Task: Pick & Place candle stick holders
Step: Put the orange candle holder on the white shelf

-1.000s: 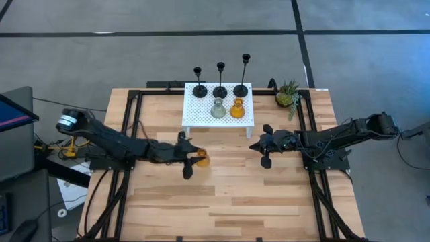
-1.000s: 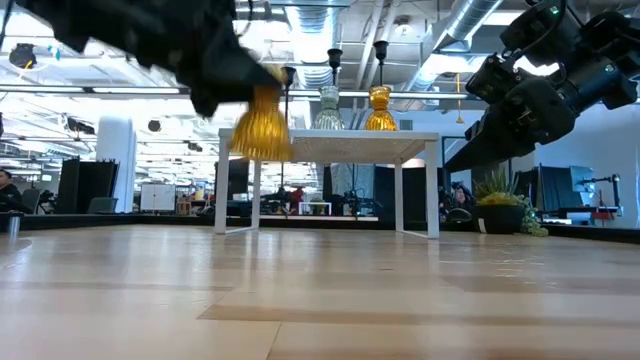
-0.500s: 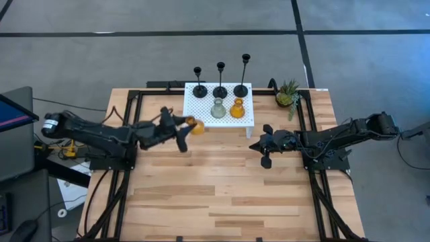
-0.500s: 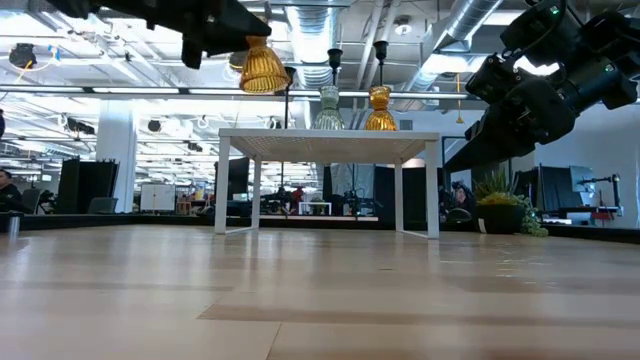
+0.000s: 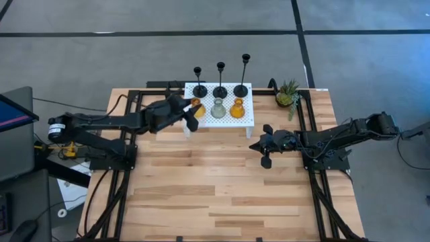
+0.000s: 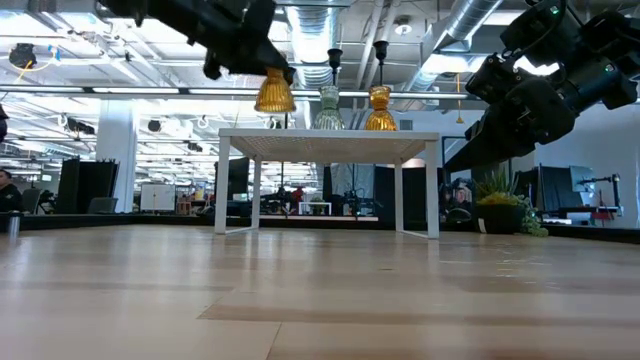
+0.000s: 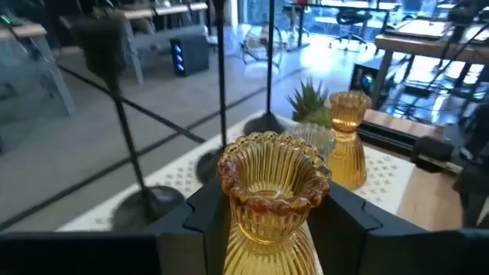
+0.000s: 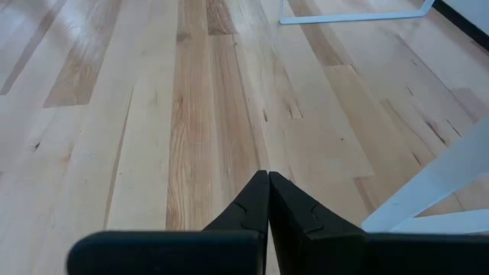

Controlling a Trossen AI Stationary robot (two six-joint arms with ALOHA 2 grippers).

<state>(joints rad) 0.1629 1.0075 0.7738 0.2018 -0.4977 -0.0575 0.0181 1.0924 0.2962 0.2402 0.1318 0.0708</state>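
A white perforated stand (image 5: 243, 115) at the table's far middle carries three thin black holders (image 5: 220, 91) in its back row, a grey-green glass holder (image 5: 218, 108) and an amber glass holder (image 5: 237, 108) in front. My left gripper (image 5: 191, 109) holds a second amber glass holder (image 7: 271, 191) over the stand's left front corner. In the low view this holder (image 6: 274, 93) is just above the stand top. My right gripper (image 5: 263, 144) is shut and empty over the table, right of the middle. My left gripper pinches the amber holder's ribbed body below its flared cup (image 7: 267, 229) between its two fingers (image 7: 205, 210), one on each side. The fingers come level from the table's left. The holder stands upright with its cup up; whether its base touches the stand I cannot tell.
A small potted green plant (image 5: 288, 93) stands at the far right of the stand. The bare wooden table (image 5: 222, 188) lies open in front of the stand. Black frame rails (image 5: 121, 175) run along the table's sides.
My left gripper has carried the amber holder from the table's middle left up and toward the far edge, to over the stand's left front corner. The holder has stayed upright in the hold. My right arm has kept still.
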